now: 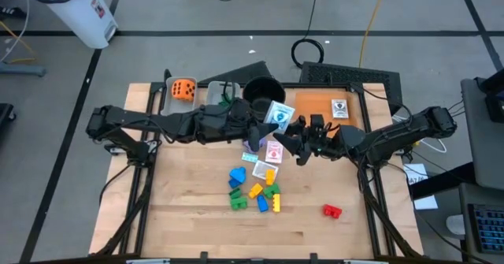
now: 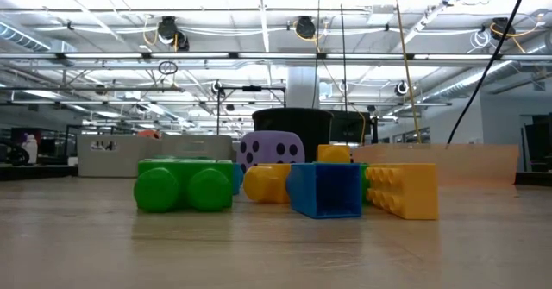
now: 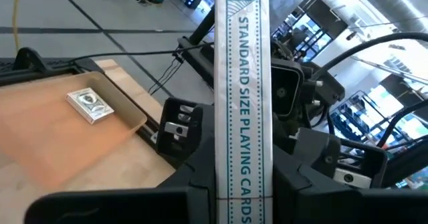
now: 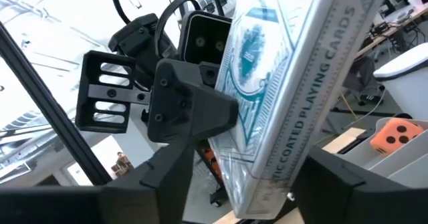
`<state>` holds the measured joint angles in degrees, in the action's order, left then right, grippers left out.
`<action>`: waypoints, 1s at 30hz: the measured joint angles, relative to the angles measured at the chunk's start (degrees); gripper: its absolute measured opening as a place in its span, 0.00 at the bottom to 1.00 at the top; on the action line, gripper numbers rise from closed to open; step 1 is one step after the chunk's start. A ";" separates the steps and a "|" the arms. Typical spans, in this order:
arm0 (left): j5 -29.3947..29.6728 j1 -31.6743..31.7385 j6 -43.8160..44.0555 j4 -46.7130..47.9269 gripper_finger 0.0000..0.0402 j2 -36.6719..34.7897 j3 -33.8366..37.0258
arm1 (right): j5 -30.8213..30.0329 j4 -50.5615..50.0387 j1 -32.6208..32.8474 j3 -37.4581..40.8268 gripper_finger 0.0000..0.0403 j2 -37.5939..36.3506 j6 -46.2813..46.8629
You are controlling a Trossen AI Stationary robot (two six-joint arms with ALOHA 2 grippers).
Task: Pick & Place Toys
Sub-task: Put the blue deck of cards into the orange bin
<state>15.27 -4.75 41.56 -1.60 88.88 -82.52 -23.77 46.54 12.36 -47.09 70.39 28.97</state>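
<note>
The playing-card box (image 1: 279,114) is up in the air over the far middle of the table (image 1: 189,224), just near of the round black pot (image 1: 262,91), and you've got both arms on it at once. Left gripper (image 3: 242,204) is pinched narrow on the box's thin edge; in the left wrist view you can read "STANDARD SIZE PLAYING CARDS" running up the side between its fingers (image 3: 194,190). Right gripper (image 4: 257,204) comes in from the right, and its wrist view shows the same box standing between its two fingers (image 4: 167,177). Whether they're actually pressing on it, I can't tell.

On the wood below, a pink picture card (image 1: 273,151) lies just near of the grippers, with a smaller teal card (image 1: 250,157) beside it. The purple die (image 1: 253,143) sits right under the left gripper. Nearer you, the block pile: blue block (image 1: 237,175), yellow block (image 1: 256,191), green block (image 1: 238,201), all bunched close together. The red block (image 1: 331,210) sits on its own, well off to the right.

Far left, the orange die (image 1: 183,89) sits in a grey bin (image 1: 171,105). Far right, another card box (image 1: 339,108) lies flat on the orange tray (image 1: 315,102).

The low view shows the green block (image 2: 184,185), blue block (image 2: 325,189) and yellow block (image 2: 401,190) in a row, the purple die (image 2: 271,148) behind them.
</note>
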 joint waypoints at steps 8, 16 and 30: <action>-0.84 -0.02 -0.56 -0.22 0.19 -0.03 -0.04 | 0.11 0.01 0.09 0.00 0.29 0.00 -1.84; -4.82 0.20 -1.79 -0.64 0.22 -0.13 -0.09 | 2.47 0.33 0.11 0.00 0.18 -0.01 -2.18; -17.61 3.89 -3.88 -8.53 0.51 -0.04 -0.04 | 6.17 -0.14 0.11 0.00 0.17 0.04 -1.58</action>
<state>-2.34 -0.86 37.68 -10.12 88.84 -82.56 -17.59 46.41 12.47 -47.09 70.43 27.39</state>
